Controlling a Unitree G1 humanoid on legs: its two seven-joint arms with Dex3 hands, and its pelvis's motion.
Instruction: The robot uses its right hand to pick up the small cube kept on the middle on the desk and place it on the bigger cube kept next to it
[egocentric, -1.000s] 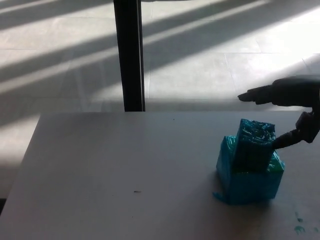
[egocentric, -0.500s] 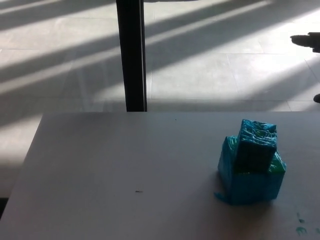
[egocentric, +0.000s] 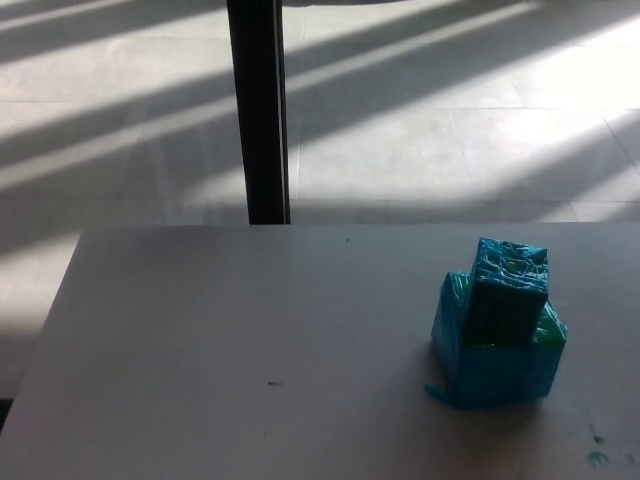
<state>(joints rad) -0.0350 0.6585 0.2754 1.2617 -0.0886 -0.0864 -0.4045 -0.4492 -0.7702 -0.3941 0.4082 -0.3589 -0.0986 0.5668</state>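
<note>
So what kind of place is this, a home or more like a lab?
Probably an indoor lab or office: a plain white desk holding only two taped blue cubes, a sunlit tiled floor, and a black post behind.

no part of the robot's body is shown in the head view: neither hand, arm nor casing is seen, so no colours, shapes, cables, screws or markings of it can be told from this moment.
</note>
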